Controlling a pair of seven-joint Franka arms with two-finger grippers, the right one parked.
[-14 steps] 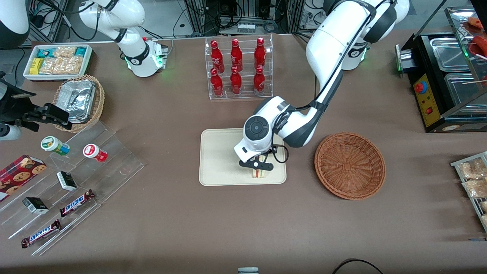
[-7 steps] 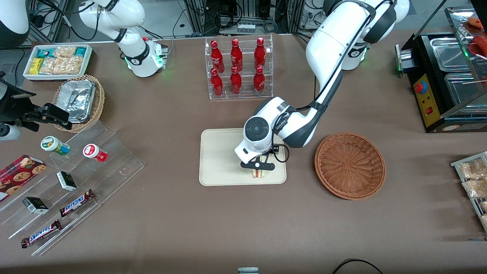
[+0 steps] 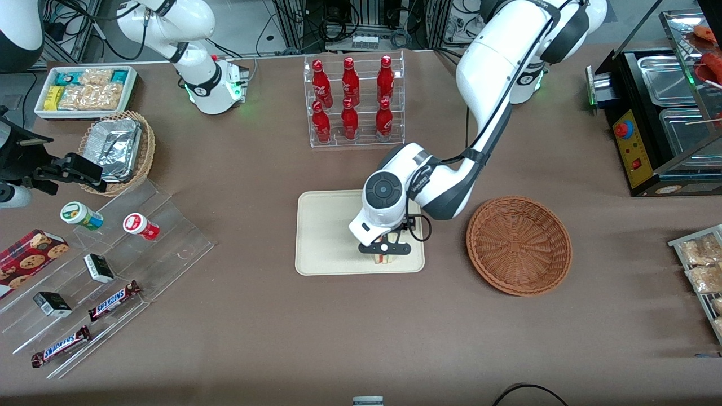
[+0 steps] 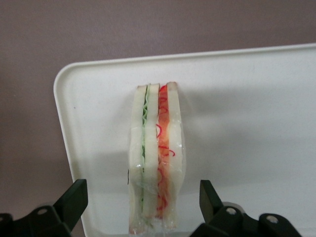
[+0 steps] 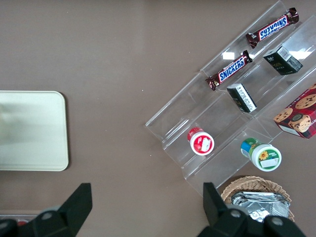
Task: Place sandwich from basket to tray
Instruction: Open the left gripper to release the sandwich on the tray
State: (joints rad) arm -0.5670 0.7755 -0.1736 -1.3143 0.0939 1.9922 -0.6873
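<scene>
The sandwich (image 4: pixel 157 163) stands on its edge on the tray (image 3: pixel 327 237), white bread slices upright with a green stripe and a red-orange stripe of filling between them. It sits close to the tray's corner nearest the front camera on the basket's side. The gripper (image 3: pixel 385 248) hovers right above it, fingers (image 4: pixel 74 197) spread clear of the bread. The round reddish-brown wicker basket (image 3: pixel 519 245) lies just beside the tray.

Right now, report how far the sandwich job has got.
Not done yet. The basket holds nothing, and the sandwich stands on its edge on the tray, near a corner. The claw hangs open above it, fingers clear on both sides. What is left: grip the sandwich and put it in the basket.
</scene>
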